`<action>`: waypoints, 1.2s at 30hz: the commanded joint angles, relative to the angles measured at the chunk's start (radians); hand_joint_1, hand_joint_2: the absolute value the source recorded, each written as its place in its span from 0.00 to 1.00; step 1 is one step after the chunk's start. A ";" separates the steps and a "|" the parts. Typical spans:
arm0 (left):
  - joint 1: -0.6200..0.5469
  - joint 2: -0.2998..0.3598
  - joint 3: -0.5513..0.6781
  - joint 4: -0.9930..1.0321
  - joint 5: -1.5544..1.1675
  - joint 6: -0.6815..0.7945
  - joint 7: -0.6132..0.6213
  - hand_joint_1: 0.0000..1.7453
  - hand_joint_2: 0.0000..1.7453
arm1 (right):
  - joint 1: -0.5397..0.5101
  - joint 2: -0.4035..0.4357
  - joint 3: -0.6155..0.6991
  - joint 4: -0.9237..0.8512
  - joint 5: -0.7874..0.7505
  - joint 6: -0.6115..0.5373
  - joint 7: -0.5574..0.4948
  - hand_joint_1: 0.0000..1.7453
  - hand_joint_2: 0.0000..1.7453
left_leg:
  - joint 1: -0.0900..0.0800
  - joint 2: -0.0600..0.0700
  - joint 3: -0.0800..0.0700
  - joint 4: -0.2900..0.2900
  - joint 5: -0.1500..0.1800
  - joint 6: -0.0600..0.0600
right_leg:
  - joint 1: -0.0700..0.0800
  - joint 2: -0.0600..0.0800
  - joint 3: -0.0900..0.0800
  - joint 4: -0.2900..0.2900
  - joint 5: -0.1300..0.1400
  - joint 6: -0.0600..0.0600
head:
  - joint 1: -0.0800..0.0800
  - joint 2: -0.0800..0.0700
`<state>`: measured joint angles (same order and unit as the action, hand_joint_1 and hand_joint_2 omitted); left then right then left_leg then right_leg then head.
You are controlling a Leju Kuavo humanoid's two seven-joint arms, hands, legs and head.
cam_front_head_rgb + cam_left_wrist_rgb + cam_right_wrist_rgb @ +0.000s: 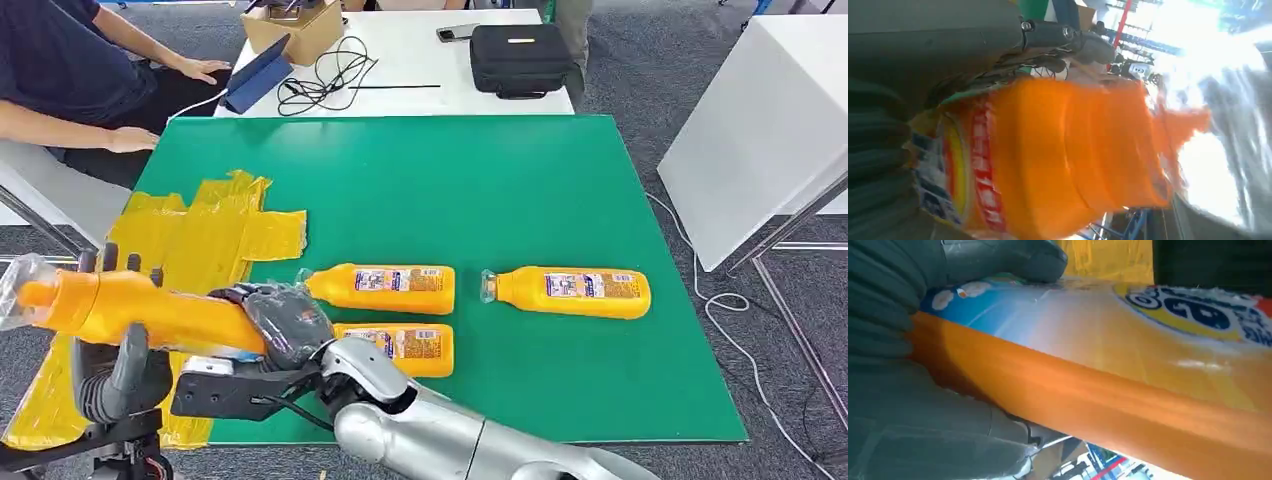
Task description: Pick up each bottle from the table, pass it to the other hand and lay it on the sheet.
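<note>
Handover in progress: held bottle (120, 310) at 8 o'clock, over yellow sheet (190, 235), gripped by both right robot hand (285, 322) & left robot hand (115, 370). None on sheet yet; three bottles (400, 305) remain on bench (450, 180), approx. centre.

Held bottle (120, 308): showing orange body, clear wrap glinting over its cap end; blue, white and yellow label showing in the right wrist view (1128, 335).
Bottles on table: three lying orange, (385, 288), (405, 348), (572, 291), each carrying a blue-and-white label with red edging.
Table (480, 190): showing plain green.
Sheet (200, 235): showing yellow, crinkled and glossy.
Right hand (285, 325): wearing dark grey; arm shining silver.
Left hand (115, 375): showing dark grey fingers.
Far table (420, 60): showing white, carrying a black bag (520, 58), black cables (325, 80) and a brown box (295, 30).
</note>
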<state>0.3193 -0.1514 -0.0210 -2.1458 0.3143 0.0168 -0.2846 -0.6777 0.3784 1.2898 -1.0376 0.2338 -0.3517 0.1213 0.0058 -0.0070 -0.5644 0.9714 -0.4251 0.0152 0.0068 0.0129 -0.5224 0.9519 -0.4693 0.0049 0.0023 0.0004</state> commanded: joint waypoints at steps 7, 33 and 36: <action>-0.063 0.059 -0.218 0.073 -0.067 0.125 0.045 0.00 1.00 | 0.024 -0.029 0.125 -0.102 0.209 0.028 0.005 0.94 1.00 | 0.000 -0.003 0.005 -0.001 -0.001 0.000 | 0.000 -0.004 0.007 -0.003 -0.002 0.002 | 0.000 0.000; -0.241 0.112 -0.390 0.411 0.052 0.085 -0.057 1.00 1.00 | 0.083 -0.029 -0.051 0.228 0.266 -0.066 -0.168 0.94 1.00 | 0.000 -0.007 0.005 -0.003 0.001 0.000 | -0.001 -0.008 0.007 -0.004 -0.001 0.002 | 0.000 0.000; -0.242 0.111 -0.389 0.406 0.067 0.065 -0.063 1.00 1.00 | 0.088 -0.029 -0.078 0.241 0.268 -0.075 -0.156 0.99 1.00 | 0.000 -0.005 0.006 -0.002 0.000 0.000 | 0.000 -0.005 0.008 -0.004 -0.001 0.002 | 0.000 0.000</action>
<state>0.1893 -0.0454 -0.2895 -1.8707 0.3655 0.1434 -0.3483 -0.6135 0.3437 1.2215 -0.9426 0.4849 -0.4246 -0.0222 0.0055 -0.0061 -0.5639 0.9716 -0.4251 0.0153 0.0062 0.0140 -0.5226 0.9517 -0.4689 0.0050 0.0019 0.0004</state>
